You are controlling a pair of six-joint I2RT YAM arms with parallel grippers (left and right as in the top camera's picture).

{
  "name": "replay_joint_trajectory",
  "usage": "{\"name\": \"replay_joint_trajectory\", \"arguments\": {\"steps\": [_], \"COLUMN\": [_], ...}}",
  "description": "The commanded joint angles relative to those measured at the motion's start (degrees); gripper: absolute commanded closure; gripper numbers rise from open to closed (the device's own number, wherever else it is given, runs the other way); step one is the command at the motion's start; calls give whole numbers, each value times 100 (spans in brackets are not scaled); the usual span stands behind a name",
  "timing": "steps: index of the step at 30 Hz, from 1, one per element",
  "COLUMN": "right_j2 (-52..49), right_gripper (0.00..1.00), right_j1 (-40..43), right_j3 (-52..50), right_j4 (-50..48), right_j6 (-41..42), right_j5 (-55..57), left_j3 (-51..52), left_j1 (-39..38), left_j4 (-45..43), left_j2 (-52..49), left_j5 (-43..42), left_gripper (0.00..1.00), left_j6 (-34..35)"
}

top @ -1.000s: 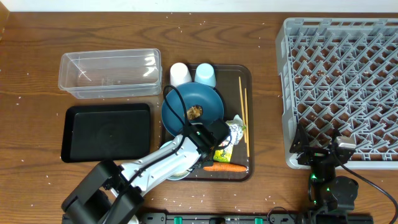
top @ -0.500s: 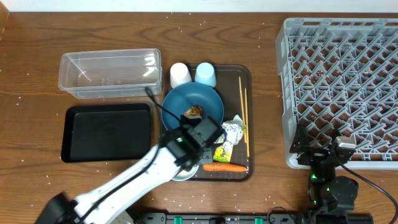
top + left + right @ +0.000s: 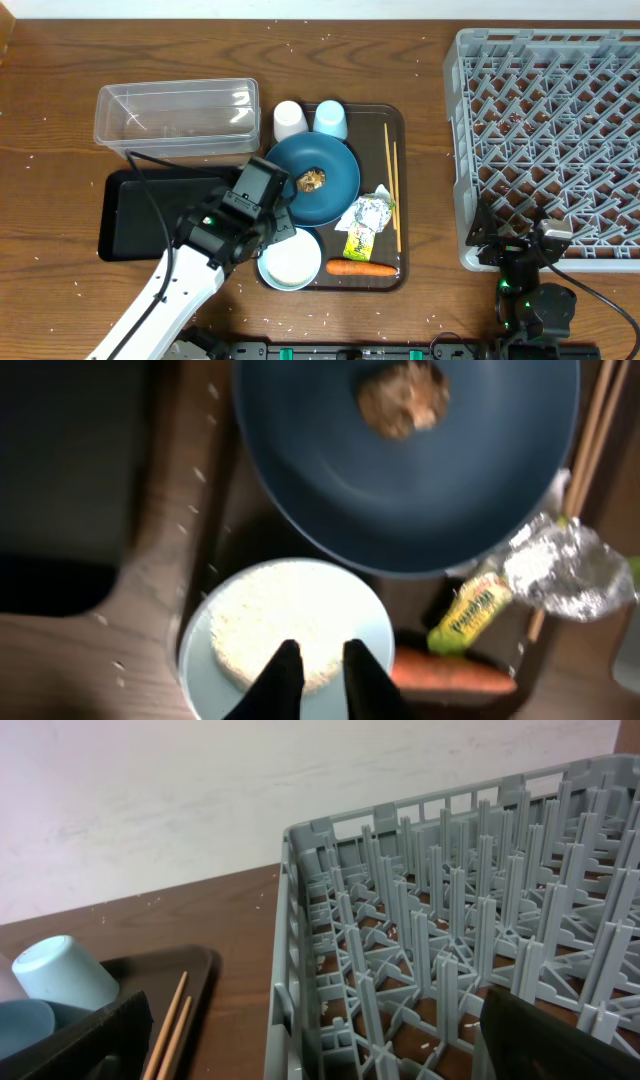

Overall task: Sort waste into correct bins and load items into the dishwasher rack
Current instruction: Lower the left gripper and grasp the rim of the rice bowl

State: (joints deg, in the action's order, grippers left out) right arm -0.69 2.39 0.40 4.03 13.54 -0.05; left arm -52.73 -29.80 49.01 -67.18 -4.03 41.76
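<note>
Left gripper [image 3: 320, 655] is hovering over white bowl [image 3: 205, 650] of rice [image 3: 280, 620], jaws barely parted (gripping nothing). Right gripper [image 3: 315, 1030] is sitting wide open, empty, beside dishwasher rack [image 3: 430, 910].

bowl [image 3: 290, 262] before plate [image 3: 325, 180], carrot [image 3: 360, 268] beside bowl

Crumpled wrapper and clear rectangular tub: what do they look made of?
Crumpled white-green-yellow wrapper: likely metallised plastic film; its creased inside shines silvery. Clear rectangular tub: probably rigid glossy plastic, going by its see-through walls and the bright glints on the rim.
</note>
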Motion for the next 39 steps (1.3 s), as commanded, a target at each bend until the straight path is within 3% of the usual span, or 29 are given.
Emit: {"name": "replay_joint_trajectory", "arguments": {"steps": [1, 2, 4, 16, 24, 39], "right_j2": [20, 20, 20, 20, 20, 20], "right_gripper": [1, 1, 1, 1, 1, 1], "right_j1": [96, 96, 96, 96, 96, 96], "right_j3": [-9, -9, -9, -9, -9, -9], "right_j4": [26, 24, 24, 24, 24, 24], "right_j6": [-33, -35, -35, -33, -33, -33], "right_j5": [20, 20, 20, 20, 20, 20], "left_j3": [11, 17, 17, 17, 33, 120], "left_j1": [-243, -369, -643, -1331, -1331, -1582], "left_j4": [-9, -24, -122, -686, -769, -1147], "left_j2": [-258, -382, -706, -2354, -2614, -3178], "left_j5": [-411, -411, -411, -111, 632, 625], "left_gripper": [69, 62, 58, 58, 58, 59], "left_j6": [11, 105, 361, 973, 1008, 1154]}}
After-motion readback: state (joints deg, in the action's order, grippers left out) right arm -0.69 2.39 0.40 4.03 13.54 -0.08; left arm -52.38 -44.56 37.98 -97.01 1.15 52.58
